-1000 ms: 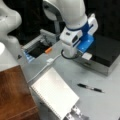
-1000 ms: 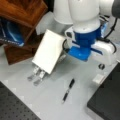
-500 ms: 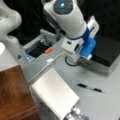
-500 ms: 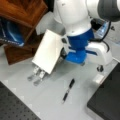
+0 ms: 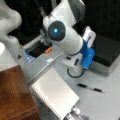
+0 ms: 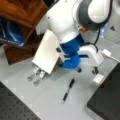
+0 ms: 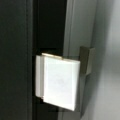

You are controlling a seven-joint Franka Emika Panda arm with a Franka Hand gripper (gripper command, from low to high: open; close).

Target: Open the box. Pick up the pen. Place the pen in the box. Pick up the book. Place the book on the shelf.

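one claw point(image 7: 58, 82) fingertip covers the box point(image 7: 15, 50) edge.

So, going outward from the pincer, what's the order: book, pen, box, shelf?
In a front view, from the pincer:
1. Box, right beside it, at bottom right.
2. Pen, on the table, lower left.
3. Book, further left.
4. Shelf, top left.

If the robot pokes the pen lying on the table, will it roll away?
Probably a bit. The pen looks slim and round and lies flat on the smooth grey table with nothing touching it, so a sideways poke would likely roll it. It may carry a clip, which could stop it quickly. It looks light and stiff, so it should slide easily too.
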